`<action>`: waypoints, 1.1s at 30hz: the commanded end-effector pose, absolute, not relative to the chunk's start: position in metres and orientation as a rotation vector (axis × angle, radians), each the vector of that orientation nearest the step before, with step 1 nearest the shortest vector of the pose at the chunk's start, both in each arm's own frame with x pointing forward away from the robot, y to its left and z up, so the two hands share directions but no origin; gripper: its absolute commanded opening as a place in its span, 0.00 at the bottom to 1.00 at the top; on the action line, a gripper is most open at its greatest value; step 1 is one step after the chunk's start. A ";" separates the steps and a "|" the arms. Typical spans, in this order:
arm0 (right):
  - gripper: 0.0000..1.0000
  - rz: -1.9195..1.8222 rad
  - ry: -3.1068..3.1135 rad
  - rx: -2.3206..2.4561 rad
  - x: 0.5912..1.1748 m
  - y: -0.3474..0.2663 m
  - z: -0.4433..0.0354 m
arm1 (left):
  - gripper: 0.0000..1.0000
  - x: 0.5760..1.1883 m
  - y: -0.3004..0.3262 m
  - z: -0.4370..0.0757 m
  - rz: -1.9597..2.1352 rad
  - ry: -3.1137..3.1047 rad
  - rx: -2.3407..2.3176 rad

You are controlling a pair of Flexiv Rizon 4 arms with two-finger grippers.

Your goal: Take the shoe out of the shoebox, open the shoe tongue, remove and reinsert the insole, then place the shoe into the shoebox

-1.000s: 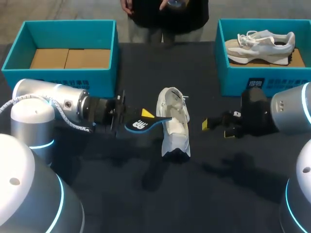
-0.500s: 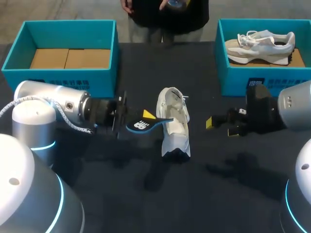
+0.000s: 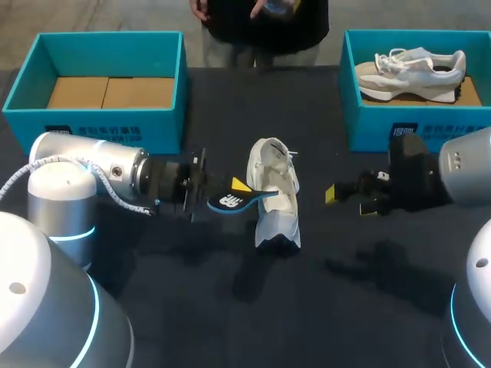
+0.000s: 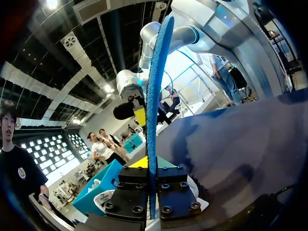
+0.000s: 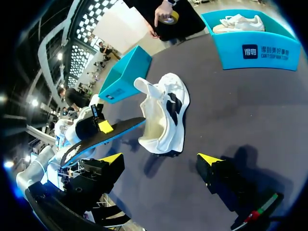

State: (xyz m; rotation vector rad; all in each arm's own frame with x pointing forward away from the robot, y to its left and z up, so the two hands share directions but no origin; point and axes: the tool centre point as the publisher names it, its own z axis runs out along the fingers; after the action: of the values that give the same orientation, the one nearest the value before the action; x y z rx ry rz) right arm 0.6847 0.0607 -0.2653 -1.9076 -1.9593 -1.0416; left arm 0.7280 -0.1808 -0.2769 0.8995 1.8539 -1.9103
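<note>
Reinserting seems the step in hand: the left gripper clamps the insole at the mid-table shoe, the right gripper gapes right, and next comes sliding it inside.

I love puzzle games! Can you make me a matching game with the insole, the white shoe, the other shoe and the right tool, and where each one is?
Things:
1. insole
2. white shoe
3. other shoe
4. right tool

Place or state:
A. inside the right shoebox
B. lying on the table, in the middle
C. open, holding nothing
D. pinched in the left tool

Pairs: 1-D, 2-B, 3-A, 4-C
</note>
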 end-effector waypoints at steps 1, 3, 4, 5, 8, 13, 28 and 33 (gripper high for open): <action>1.00 -1.043 -1.959 -1.910 0.683 0.061 -0.265 | 0.00 0.729 -0.184 -0.278 -1.911 1.855 0.900; 1.00 -1.043 -1.959 -1.910 0.683 0.061 -0.265 | 0.00 0.729 -0.186 -0.277 -1.913 1.854 0.901; 1.00 -1.043 -1.959 -1.910 0.683 0.061 -0.265 | 0.00 0.729 -0.186 -0.277 -1.913 1.852 0.902; 1.00 -1.043 -1.959 -1.910 0.683 0.061 -0.265 | 0.00 0.729 -0.187 -0.276 -1.915 1.851 0.903; 1.00 -1.043 -1.959 -1.910 0.683 0.061 -0.265 | 0.00 0.729 -0.190 -0.276 -1.916 1.850 0.907; 1.00 -1.043 -1.959 -1.910 0.683 0.061 -0.265 | 0.00 0.729 -0.195 -0.277 -1.925 1.846 0.912; 1.00 -1.043 -1.959 -1.910 0.683 0.061 -0.265 | 0.00 0.732 -0.211 -0.279 -1.931 1.829 0.896; 1.00 -1.043 -1.959 -1.910 0.683 0.061 -0.265 | 0.00 0.733 -0.215 -0.283 -1.911 1.838 0.900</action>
State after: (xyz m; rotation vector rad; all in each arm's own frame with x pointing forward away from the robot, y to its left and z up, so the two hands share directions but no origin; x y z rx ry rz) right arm 0.6847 0.0606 -0.2651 -1.9075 -1.9594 -1.0413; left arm 0.7330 -0.2095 -0.2809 0.9004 1.8364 -1.9121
